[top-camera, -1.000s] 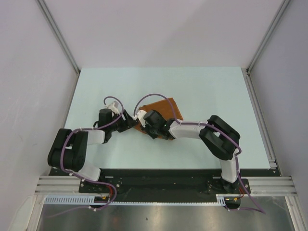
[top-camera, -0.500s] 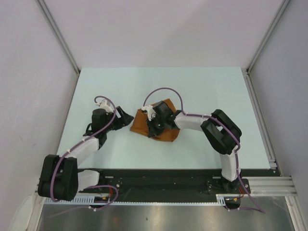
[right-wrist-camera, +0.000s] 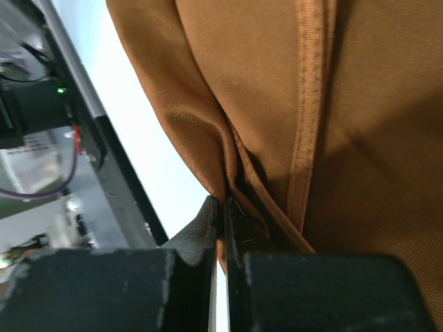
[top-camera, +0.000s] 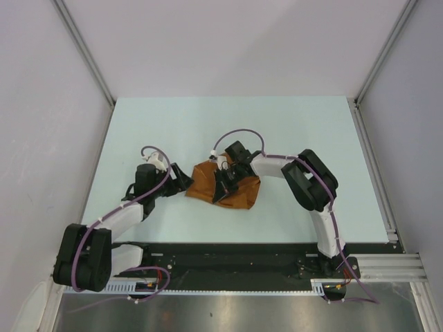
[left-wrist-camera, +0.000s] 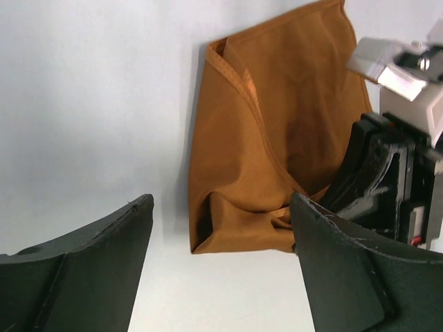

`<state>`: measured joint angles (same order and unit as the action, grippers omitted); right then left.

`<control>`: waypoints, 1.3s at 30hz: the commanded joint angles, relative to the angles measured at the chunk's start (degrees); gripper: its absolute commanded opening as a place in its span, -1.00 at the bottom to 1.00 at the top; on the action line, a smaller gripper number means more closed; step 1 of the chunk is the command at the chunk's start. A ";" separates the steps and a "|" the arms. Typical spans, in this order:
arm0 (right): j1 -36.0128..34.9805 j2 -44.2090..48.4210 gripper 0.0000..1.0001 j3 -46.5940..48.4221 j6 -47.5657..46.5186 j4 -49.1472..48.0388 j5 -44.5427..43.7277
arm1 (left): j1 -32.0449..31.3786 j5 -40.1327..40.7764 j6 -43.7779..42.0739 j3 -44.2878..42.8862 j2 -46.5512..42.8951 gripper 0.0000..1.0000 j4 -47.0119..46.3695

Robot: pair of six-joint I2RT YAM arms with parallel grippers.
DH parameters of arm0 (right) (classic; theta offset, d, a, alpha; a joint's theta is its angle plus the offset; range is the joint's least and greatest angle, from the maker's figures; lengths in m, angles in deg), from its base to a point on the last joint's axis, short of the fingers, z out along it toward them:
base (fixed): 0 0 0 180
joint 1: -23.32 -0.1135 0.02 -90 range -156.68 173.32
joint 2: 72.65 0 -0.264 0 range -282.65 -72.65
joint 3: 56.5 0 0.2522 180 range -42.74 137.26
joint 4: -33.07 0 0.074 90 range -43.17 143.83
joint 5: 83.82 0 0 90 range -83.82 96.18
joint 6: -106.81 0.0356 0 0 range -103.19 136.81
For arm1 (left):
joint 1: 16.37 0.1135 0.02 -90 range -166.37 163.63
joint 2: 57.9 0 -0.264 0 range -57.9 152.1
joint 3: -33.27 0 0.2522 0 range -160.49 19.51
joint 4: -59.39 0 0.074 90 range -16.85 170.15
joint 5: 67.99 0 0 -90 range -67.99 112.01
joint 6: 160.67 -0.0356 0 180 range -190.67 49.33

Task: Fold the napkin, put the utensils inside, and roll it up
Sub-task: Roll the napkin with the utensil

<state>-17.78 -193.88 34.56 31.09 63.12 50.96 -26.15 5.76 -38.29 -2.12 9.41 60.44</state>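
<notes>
The right gripper has just pinched a fold of the napkin; the left gripper beside it has let go, spread wide; folding goes on.

Napkin rust-brown, plain; table pale, perhaps mint.

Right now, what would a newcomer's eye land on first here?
The rust-brown napkin stands out, bunched at the middle of the pale table. The right end effector is shut on a fold of it, while the left end effector hangs open just beside its left edge.
</notes>
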 commanded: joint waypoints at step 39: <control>4.19 2.92 0.01 4.44 6.20 3.30 8.93 | -2.00 -6.51 1.28 -5.97 13.37 -1.00 1.45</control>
<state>-13.56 -197.07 37.35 38.00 64.78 60.55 -28.06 -0.78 -37.11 -5.33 21.98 59.11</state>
